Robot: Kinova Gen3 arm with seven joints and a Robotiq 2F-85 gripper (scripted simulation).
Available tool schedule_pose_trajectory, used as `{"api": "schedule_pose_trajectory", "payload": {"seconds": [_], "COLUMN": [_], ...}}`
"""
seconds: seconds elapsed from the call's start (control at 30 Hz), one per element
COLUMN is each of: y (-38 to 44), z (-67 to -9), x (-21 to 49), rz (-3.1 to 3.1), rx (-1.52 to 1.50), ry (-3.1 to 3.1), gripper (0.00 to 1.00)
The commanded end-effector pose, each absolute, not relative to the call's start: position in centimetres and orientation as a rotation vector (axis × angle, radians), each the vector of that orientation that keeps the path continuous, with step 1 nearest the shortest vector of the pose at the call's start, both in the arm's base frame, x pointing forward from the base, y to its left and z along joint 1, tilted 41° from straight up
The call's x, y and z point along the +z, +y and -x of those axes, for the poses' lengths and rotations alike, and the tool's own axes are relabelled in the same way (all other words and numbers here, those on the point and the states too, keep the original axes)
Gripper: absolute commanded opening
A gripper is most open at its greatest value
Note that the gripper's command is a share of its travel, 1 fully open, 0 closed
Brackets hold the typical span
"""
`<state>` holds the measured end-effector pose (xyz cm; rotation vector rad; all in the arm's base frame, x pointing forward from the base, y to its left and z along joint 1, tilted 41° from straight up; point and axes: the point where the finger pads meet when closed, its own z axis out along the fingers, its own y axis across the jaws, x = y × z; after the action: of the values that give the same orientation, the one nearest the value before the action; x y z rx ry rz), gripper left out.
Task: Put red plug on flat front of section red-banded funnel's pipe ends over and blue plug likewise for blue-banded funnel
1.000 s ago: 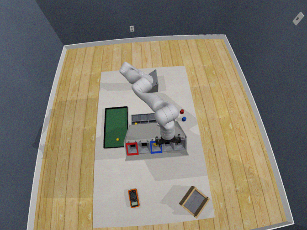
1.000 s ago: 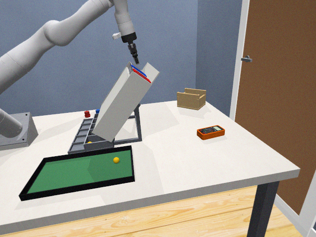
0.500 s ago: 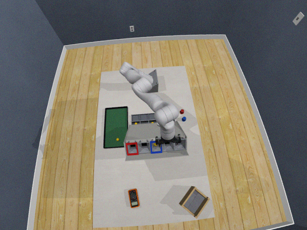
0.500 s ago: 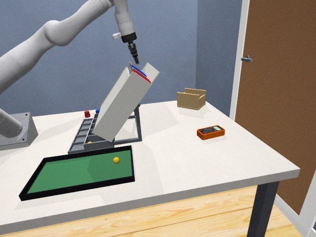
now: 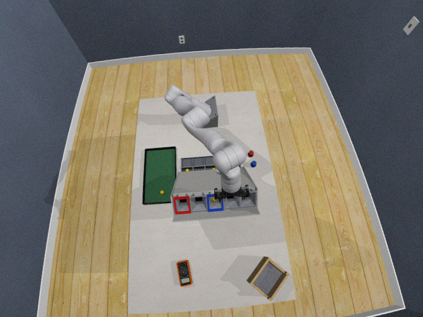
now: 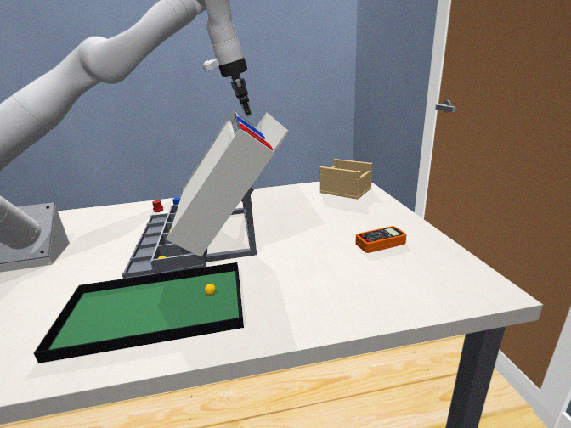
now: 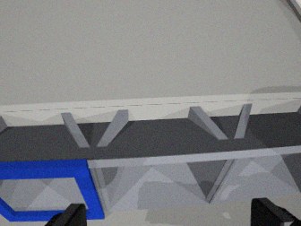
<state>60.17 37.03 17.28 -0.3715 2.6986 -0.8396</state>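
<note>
Gripper hangs wide open and empty above the funnels, red plug and blue plug both unplaced beside the sections.

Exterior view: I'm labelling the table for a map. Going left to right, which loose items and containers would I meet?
Green tray → yellow marble in it → wooden box → orange multimeter.
</note>
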Motion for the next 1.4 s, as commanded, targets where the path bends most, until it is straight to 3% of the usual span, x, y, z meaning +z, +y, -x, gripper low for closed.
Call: {"api": "schedule_pose_trajectory", "payload": {"seconds": [0.0, 0.67, 0.7, 1.37], "y": [37.1, 37.1, 38.9, 38.9], "z": [-60.1, -60.1, -59.8, -59.9], "x": [17.4, 17.4, 19.5, 19.5], "rz": [0.372, 0.372, 0.289, 0.287], "rx": [-0.837, -0.837, -1.046, -1.046], "ry": [2.697, 2.697, 2.843, 2.844], "gripper": [1.00, 1.00, 1.00, 1.00]}}
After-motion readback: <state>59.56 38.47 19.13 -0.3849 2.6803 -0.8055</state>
